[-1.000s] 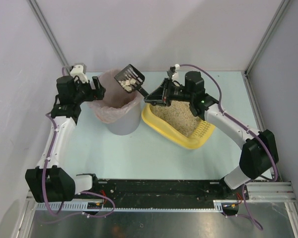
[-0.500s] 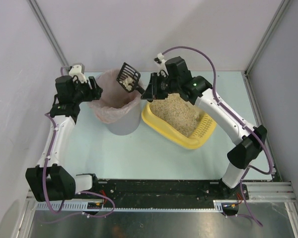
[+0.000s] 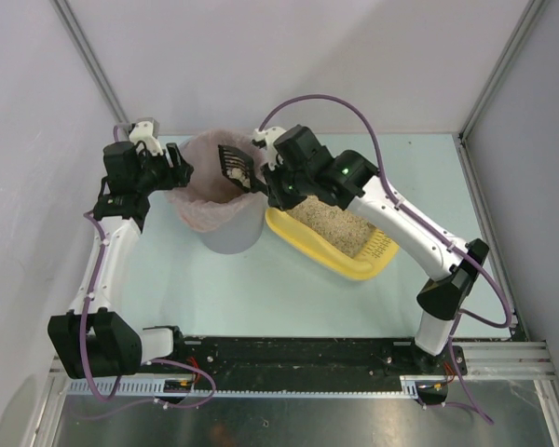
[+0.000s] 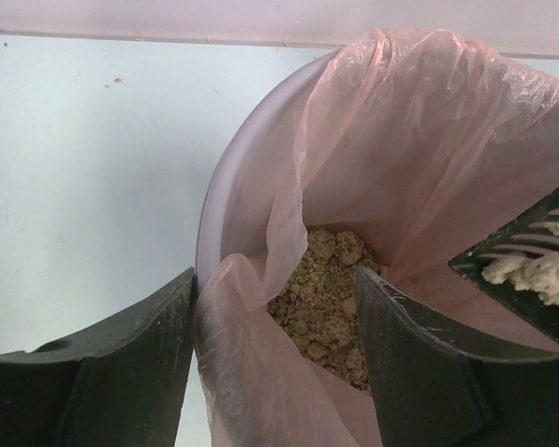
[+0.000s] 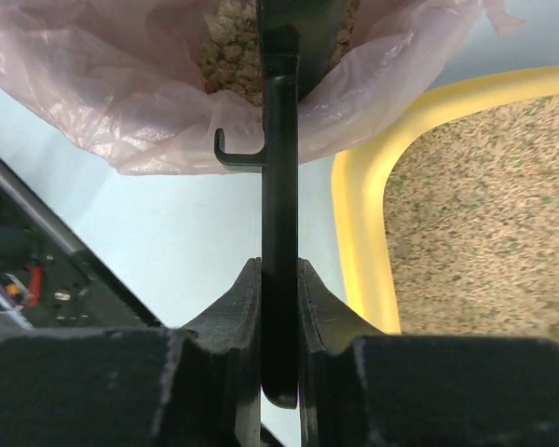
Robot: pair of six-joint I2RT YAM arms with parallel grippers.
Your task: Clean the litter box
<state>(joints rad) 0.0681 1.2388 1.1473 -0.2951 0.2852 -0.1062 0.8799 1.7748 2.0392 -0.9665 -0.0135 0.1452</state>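
The litter box (image 3: 349, 267) is a yellow tray of beige litter right of the grey bin (image 3: 228, 235); its rim (image 5: 359, 223) also shows in the right wrist view. My right gripper (image 3: 268, 182) (image 5: 279, 265) is shut on the handle of the black slotted scoop (image 5: 279, 186). The scoop head (image 3: 233, 160) (image 4: 531, 270) hangs tilted over the bin mouth with pale clumps on it. My left gripper (image 3: 179, 168) (image 4: 275, 279) straddles the bin's left rim, one finger outside and one inside, closing on the pink bag liner (image 4: 252, 372). Clumps (image 4: 321, 289) lie in the bag.
The bin and tray stand close together at the back of the pale blue table (image 3: 261, 289). White walls and metal frame posts close in the back and both sides. The black base rail (image 3: 298, 352) runs along the near edge.
My right arm turned the scoop over the bin's mouth, tipping it. My left gripper's jaws narrowed onto the bin rim.
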